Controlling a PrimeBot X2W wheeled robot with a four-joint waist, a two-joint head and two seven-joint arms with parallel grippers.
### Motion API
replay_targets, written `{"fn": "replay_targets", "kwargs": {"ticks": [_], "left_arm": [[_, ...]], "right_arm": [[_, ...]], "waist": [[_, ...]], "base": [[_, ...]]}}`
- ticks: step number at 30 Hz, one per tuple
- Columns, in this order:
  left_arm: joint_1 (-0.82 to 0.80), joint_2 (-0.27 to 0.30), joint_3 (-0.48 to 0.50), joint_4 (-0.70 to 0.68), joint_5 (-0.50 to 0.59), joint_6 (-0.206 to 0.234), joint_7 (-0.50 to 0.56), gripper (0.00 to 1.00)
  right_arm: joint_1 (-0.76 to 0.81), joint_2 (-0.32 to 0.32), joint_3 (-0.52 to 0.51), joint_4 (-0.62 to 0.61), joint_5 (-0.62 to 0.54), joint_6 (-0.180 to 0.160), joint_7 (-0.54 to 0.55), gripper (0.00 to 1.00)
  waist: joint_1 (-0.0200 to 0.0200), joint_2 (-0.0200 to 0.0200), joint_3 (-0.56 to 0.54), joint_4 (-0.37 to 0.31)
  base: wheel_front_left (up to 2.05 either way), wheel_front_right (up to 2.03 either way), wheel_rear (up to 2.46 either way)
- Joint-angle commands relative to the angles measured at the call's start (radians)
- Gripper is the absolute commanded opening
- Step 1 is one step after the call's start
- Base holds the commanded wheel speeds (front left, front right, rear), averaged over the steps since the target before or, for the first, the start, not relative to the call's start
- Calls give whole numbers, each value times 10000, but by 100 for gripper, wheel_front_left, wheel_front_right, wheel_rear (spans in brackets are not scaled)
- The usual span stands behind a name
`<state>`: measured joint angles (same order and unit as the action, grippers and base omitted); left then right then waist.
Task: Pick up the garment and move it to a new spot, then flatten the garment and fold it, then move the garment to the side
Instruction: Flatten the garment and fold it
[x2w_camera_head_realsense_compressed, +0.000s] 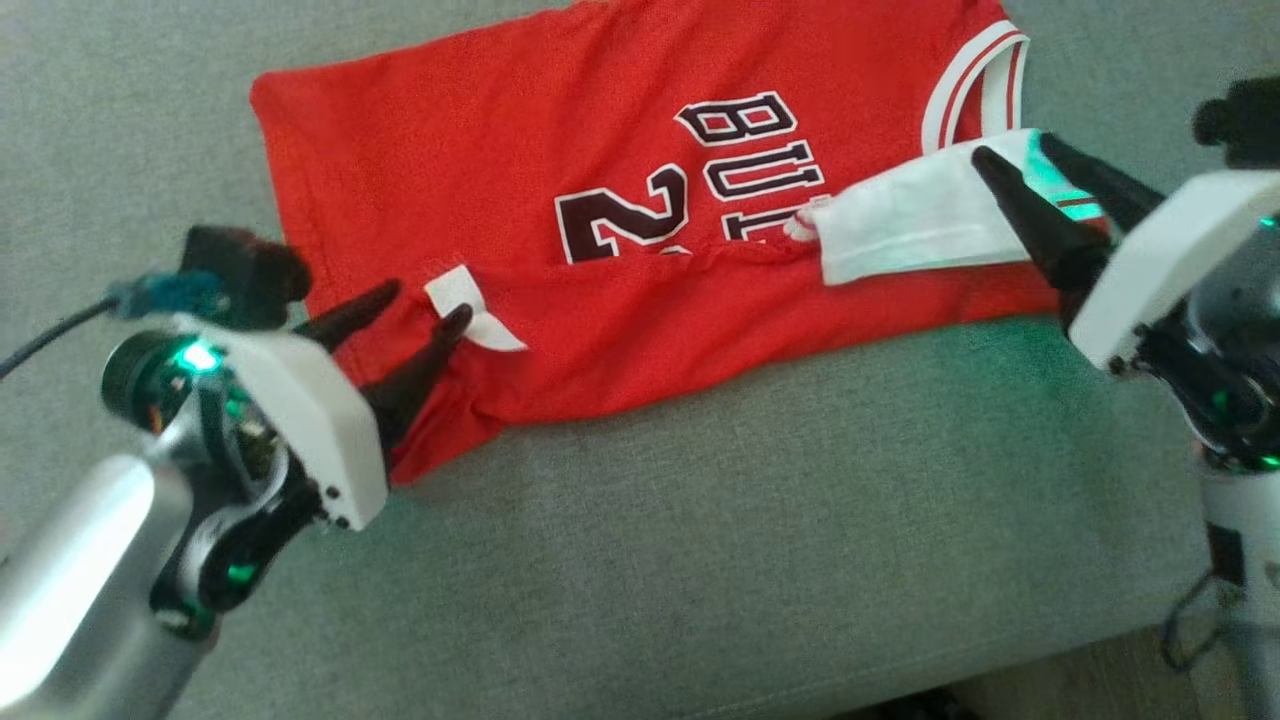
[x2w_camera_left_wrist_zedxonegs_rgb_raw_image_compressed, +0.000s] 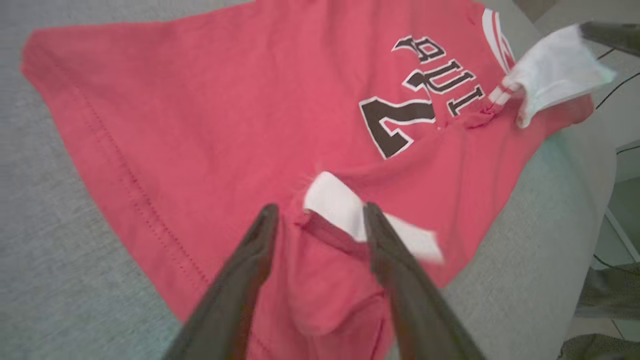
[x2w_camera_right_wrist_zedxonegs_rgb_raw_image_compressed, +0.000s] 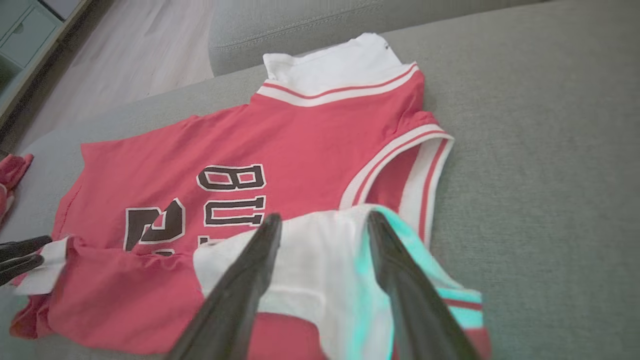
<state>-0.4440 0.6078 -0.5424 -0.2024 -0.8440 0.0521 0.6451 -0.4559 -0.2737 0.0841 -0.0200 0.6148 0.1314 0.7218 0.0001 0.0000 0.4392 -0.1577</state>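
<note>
The garment (x2w_camera_head_realsense_compressed: 500, 180) is a red jersey with white trim and black lettering, spread on a grey sofa cushion (x2w_camera_head_realsense_compressed: 750, 520), its near long edge folded over onto itself. My left gripper (x2w_camera_head_realsense_compressed: 430, 302) stands open at the hem end, fingers either side of a small white tag (x2w_camera_left_wrist_zedxonegs_rgb_raw_image_compressed: 335, 205). In the left wrist view the left gripper (x2w_camera_left_wrist_zedxonegs_rgb_raw_image_compressed: 320, 207) has red cloth lying slack between its fingers. My right gripper (x2w_camera_head_realsense_compressed: 1012, 148) is open over the white flap (x2w_camera_right_wrist_zedxonegs_rgb_raw_image_compressed: 320, 250) at the collar end. In the right wrist view the right gripper (x2w_camera_right_wrist_zedxonegs_rgb_raw_image_compressed: 325, 216) has nothing pinched.
The sofa's front edge (x2w_camera_head_realsense_compressed: 1000, 670) runs along the bottom right of the head view. A back cushion (x2w_camera_right_wrist_zedxonegs_rgb_raw_image_compressed: 300, 30) and wooden floor (x2w_camera_right_wrist_zedxonegs_rgb_raw_image_compressed: 125, 65) lie beyond the jersey. Another bit of red cloth (x2w_camera_right_wrist_zedxonegs_rgb_raw_image_compressed: 10, 175) sits at the far left edge.
</note>
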Motion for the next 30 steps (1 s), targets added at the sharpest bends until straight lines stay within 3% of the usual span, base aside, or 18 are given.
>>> {"fn": "replay_targets", "kwargs": {"ticks": [1,6,10,22,30], "left_arm": [[219,315,824,-510,-9,217,-473,100],[2005,559,1754,-1792,57,975,-1884,100],[3127,357,1665,-2304,245,1279,-2544,100],[2682,-680,515,-1139,564,934,-2759,100],[2520,-669,234,-445,904,852,-2792,100]], "right_arm": [[369,-369,103,-617,11,-7,-267,100],[1885,-1311,64,-1568,-120,-7,-665,100],[2707,-1668,-325,-1595,-457,-7,-890,100],[2249,-1341,-284,-260,-1278,-7,-1084,100],[2081,-1331,158,115,-1123,-7,-1101,100]], "waist": [[-1,0,-121,-34],[-1,0,-128,-101],[-1,0,103,0],[-1,0,303,300],[-1,0,101,277]], "base": [[0,0,0],[0,0,0],[0,0,0],[0,0,0],[0,0,0]]}}
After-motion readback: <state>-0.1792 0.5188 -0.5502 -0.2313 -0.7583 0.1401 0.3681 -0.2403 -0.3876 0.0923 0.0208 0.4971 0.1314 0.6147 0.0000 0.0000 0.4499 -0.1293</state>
